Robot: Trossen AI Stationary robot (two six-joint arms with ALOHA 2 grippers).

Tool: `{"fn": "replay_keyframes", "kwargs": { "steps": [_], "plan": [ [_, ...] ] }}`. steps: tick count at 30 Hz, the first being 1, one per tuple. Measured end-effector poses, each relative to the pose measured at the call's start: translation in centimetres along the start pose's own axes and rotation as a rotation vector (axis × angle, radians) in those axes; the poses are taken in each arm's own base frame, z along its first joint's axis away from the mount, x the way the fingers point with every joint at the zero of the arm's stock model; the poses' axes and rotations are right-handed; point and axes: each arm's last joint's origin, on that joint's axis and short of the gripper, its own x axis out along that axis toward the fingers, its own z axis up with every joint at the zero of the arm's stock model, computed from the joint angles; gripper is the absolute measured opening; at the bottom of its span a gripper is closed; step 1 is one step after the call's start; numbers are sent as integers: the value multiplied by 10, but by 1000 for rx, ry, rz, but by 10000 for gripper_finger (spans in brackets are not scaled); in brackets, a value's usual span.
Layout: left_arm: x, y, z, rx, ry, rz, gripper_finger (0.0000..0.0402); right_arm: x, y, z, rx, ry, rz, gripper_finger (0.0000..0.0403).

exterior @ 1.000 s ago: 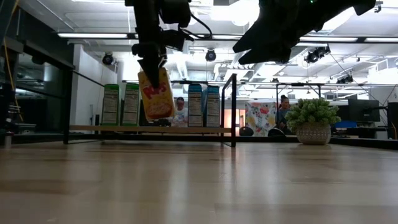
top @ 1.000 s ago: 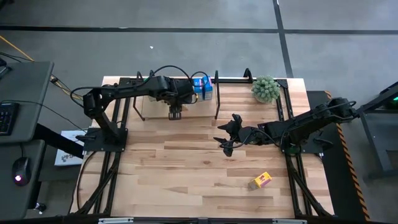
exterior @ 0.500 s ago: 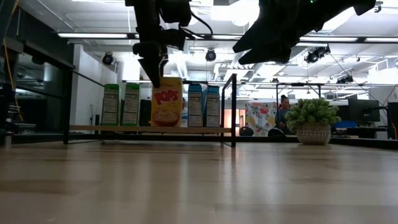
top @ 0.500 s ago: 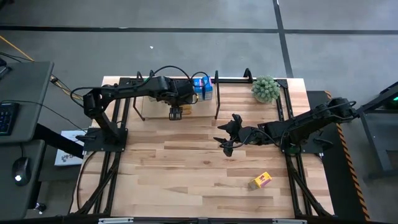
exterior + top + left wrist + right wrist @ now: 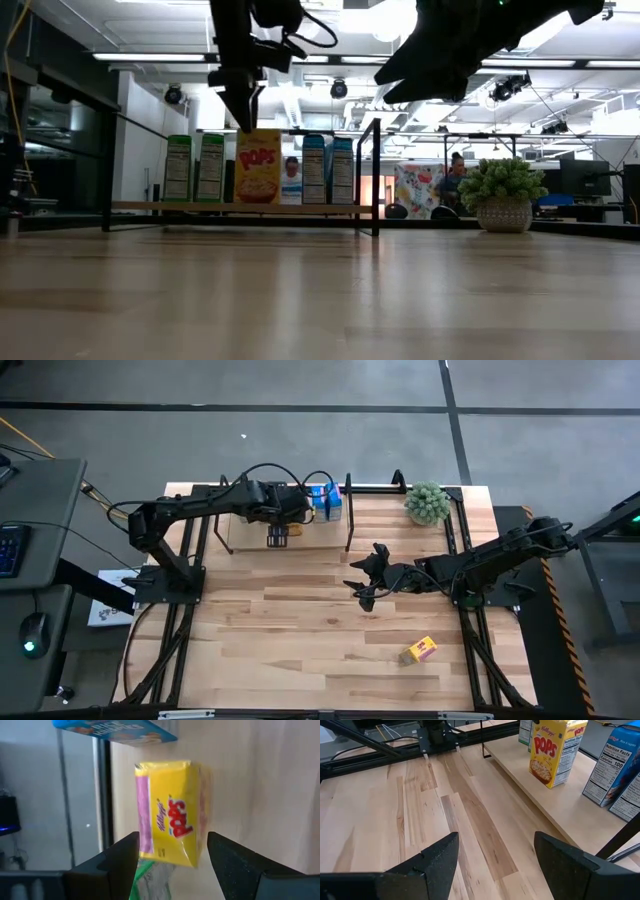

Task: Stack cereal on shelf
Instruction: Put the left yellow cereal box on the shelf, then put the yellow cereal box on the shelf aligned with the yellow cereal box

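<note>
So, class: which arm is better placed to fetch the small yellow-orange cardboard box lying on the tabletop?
Probably the right: its open gripper hovers nearer that box than the left gripper by the shelf.

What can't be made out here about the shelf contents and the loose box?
- High view: green boxes and most of the shelf board, hidden under the left arm.
- High view: print on the loose yellow box, too small.
- Left wrist view: blue box, cut off by the edge.
- Low view: plant pot details, too small.

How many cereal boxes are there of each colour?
Green cardboard cereal boxes: 2
Blue cardboard cereal boxes: 2
Yellow cardboard cereal boxes: 2
Total: 6
</note>
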Motion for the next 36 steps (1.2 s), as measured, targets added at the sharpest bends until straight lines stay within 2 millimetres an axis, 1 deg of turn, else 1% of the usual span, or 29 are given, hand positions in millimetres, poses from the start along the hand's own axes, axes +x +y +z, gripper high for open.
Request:
{"fn": "replay_keyframes", "kwargs": {
  "steps": [5, 9, 13, 16, 19, 22, 25, 27, 32, 34, 36],
  "plan": [
    [-5, 0, -2, -1, -12, -5, 226, 0, 0, 0, 0, 0, -2, 252],
    [-22, -2, -8, -2, -49, 1, 226, 0, -1, 0, -2, 1, -3, 252],
    [-52, -3, -19, -68, -139, 16, 225, 0, -1, 0, -25, 0, -3, 252],
    [-79, -5, -33, -177, -230, 7, 225, 0, -1, 0, -27, -1, -3, 252],
    [-107, -11, -48, -284, -348, -94, 224, 0, -1, 0, -27, -1, -4, 252],
    [-123, -28, -63, -341, -480, -177, 212, 0, 0, 0, -31, -1, -3, 252],
    [-124, -55, -77, -367, -609, -208, 187, 0, 0, 1, -40, -11, 1, 252],
    [-116, -75, -88, -359, -697, -213, 165, 0, 0, 2, -35, -20, 4, 252],
    [-80, -124, -109, -372, -945, -188, 97, 0, 1, 5, -54, -49, 16, 252],
    [-68, -137, -114, -377, -1061, -184, 65, 0, 2, 7, -56, -69, 22, 252],
    [-61, -146, -118, -392, -1181, -194, 33, 0, 3, 10, -50, -93, 29, 252]
  ]
}}
